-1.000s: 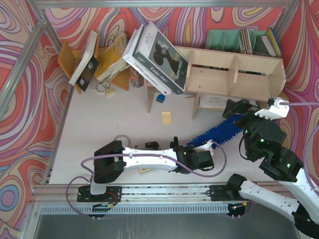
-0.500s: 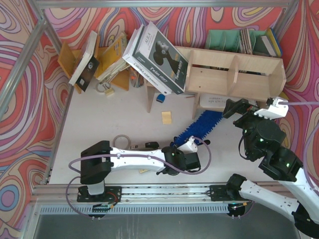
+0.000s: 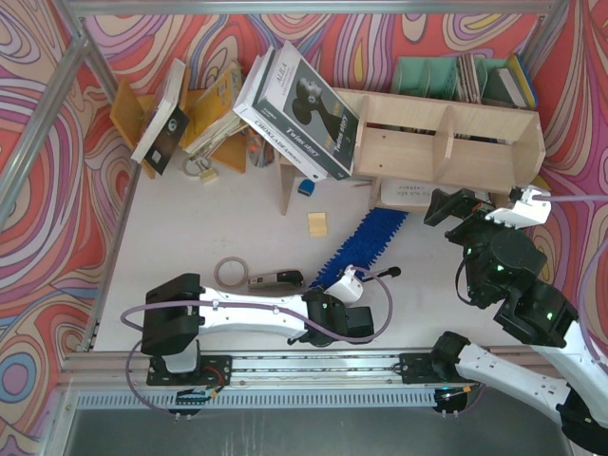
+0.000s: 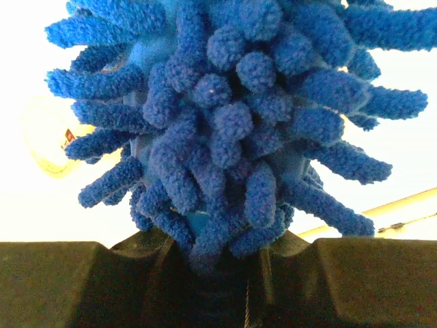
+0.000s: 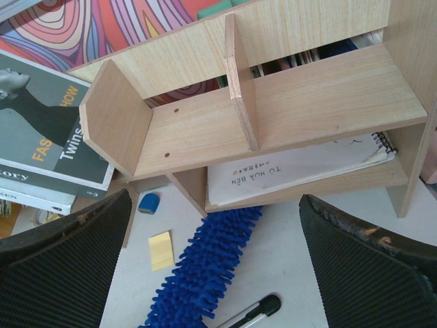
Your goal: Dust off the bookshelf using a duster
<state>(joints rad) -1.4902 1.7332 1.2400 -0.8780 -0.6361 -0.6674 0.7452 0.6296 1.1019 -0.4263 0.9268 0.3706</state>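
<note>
The bright blue fluffy duster [image 3: 362, 244] lies slanted on the white table, its far tip at the front edge of the lower tier of the pale plywood bookshelf [image 3: 446, 142]. My left gripper [image 3: 346, 286] is shut on the duster's near end. In the left wrist view the blue fibres [image 4: 232, 123] fill the frame just above the left gripper [image 4: 229, 270]. My right gripper [image 3: 460, 209] hovers open in front of the shelf's right half, holding nothing. The right wrist view shows the bookshelf [image 5: 307, 102] and the duster [image 5: 205, 266] below the right gripper [image 5: 215, 273].
A black-and-silver rod [image 3: 376, 277] lies right of the duster. A yellow note [image 3: 316, 224], a blue eraser [image 3: 305, 187] and a tape ring [image 3: 229, 271] are on the table. Large books [image 3: 299, 100] lean on the shelf's left end. A notebook [image 5: 293, 171] lies in the lower tier.
My left arm drew back to the left and toward the near edge, dragging the duster; its tip slid left, away from the right gripper. The right arm stayed put.
</note>
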